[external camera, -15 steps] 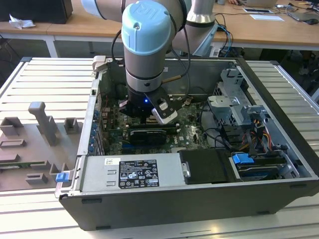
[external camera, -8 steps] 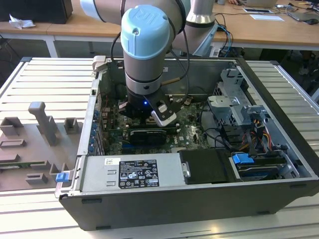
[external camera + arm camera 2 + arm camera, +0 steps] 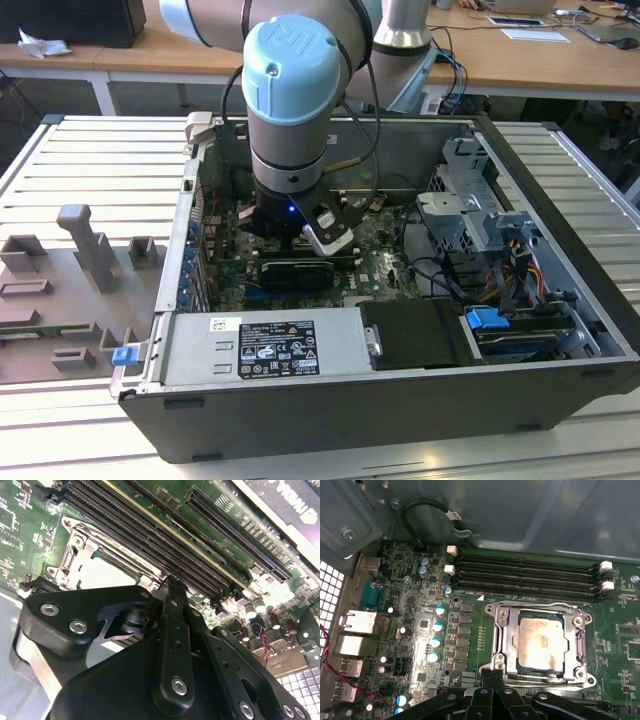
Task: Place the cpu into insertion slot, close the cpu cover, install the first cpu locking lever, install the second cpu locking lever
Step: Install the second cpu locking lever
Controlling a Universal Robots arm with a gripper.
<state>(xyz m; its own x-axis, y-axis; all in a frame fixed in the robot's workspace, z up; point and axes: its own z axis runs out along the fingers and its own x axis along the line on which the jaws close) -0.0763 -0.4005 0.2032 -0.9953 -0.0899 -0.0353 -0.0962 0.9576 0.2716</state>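
Inside the opened computer case (image 3: 560,330), we have our arm reaching down over the green motherboard (image 3: 385,262), with the grey fixture tray (image 3: 60,300) well off toward the exterior view's left.

Working from left to right across the first wrist view, we pass the rear port blocks (image 3: 357,622), then a column of blue-topped capacitors (image 3: 436,635), and then the insertion slot (image 3: 501,630) with its silvery rim. We see the cpu (image 3: 540,642) already lying flat in that slot, its pale metal face showing through the large cut-out of the cpu cover (image 3: 507,645), which lies down around it and not raised. We judge the first two steps done. A thin wire lever (image 3: 535,603) runs along the far edge of the frame, next to the long memory slots (image 3: 530,575); whether either lever is hooked home we cannot tell.

Our gripper (image 3: 492,672) hangs just beside the near edge of the socket frame, holding nothing. Its fingertips (image 3: 486,672) stand pressed together, closed on no part. In the second wrist view the same fingertip (image 3: 172,582) points at the socket's edge.
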